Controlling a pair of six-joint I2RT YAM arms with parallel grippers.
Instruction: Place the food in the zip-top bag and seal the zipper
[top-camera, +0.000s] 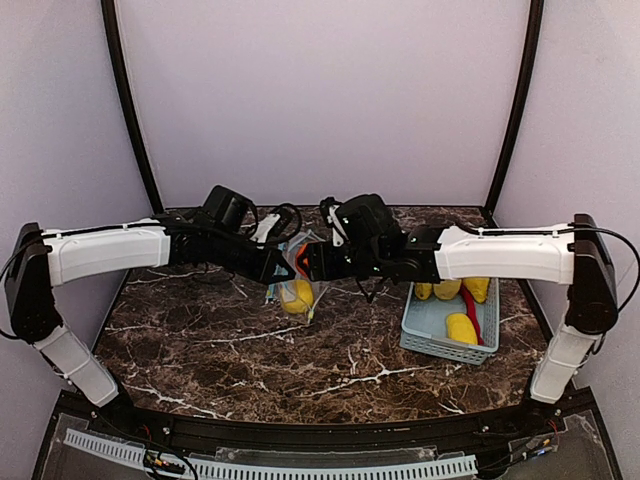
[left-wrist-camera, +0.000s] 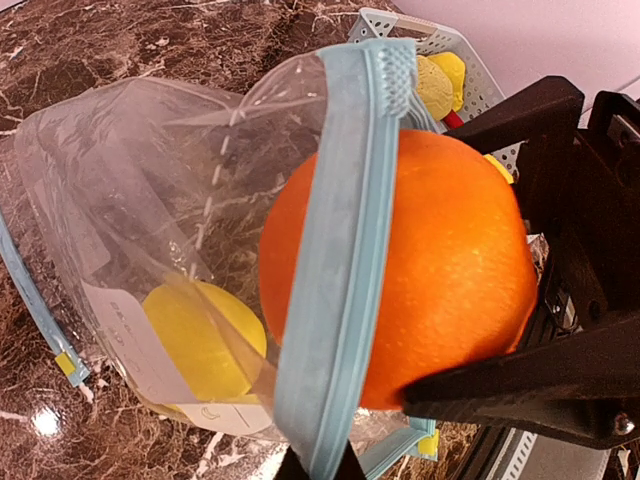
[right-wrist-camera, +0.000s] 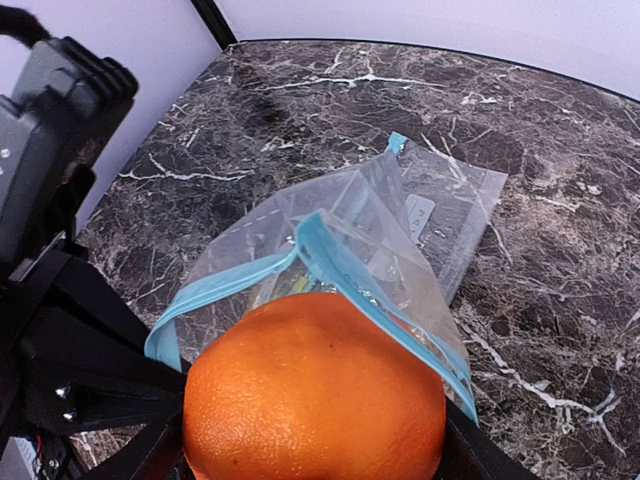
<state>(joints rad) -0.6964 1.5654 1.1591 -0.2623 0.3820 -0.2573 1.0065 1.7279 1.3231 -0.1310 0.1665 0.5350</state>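
**Orange fruit at the mouth of the bag**

Orange (right-wrist-camera: 315, 395) is round, glossy and faintly dimpled. I judge it firm and fairly heavy, likely to roll or slip unless held across its widest part. That is how the right claw (right-wrist-camera: 312, 445) holds it, closed on its sides and half inside the bag's mouth.

The bag (left-wrist-camera: 130, 200) is thin, limp, clear film, so it is best held by its stiffer blue zipper strip (left-wrist-camera: 340, 250). The left claw (left-wrist-camera: 320, 466) seems pinched shut on that strip, though only its tips show.

One yellow fruit (left-wrist-camera: 205, 340) lies inside the bag. More yellow pieces (top-camera: 460, 327) and a red chili (top-camera: 473, 312) sit in the basket (top-camera: 420, 335), right of the bag.
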